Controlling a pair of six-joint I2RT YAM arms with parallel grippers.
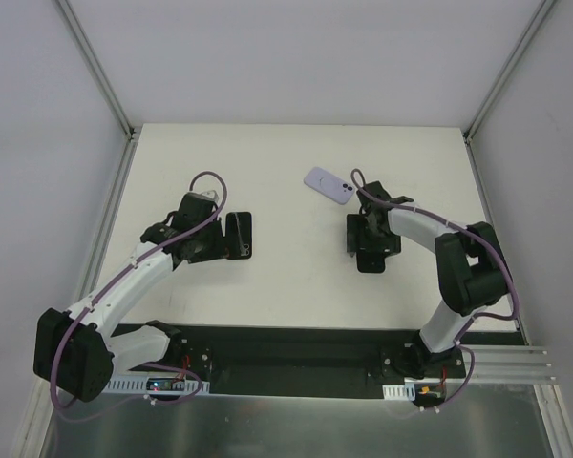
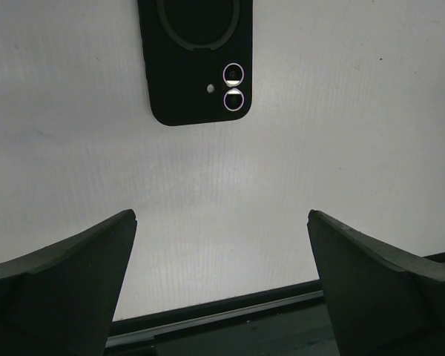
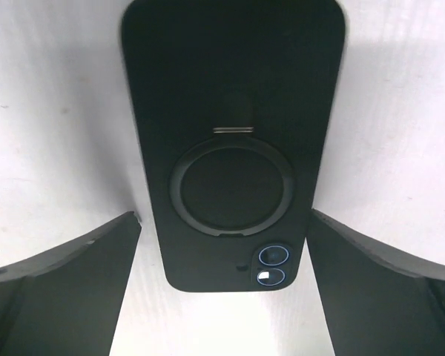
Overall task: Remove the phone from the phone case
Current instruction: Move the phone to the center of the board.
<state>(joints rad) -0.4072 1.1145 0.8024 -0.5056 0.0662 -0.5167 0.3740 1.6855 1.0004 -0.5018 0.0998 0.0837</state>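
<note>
right gripper (image 3: pixel 222 216) hovers spread wide over a black phone case (image 3: pixel 230 111) that lies flat and back-up, just nearer the arms than the lavender phone (image 1: pixel 328 185). lenses show in the cutout, so the phone seems still inside. left gripper (image 2: pixel 221 215), equally spread and holding nothing, sits short of a second black case (image 2: pixel 196 67), well left of the lavender phone. this looks like the approach, with no grasp yet. next, the right jaws should drop and pinch the case's long edges. count: two black cases, one lavender phone, two grippers.
</note>
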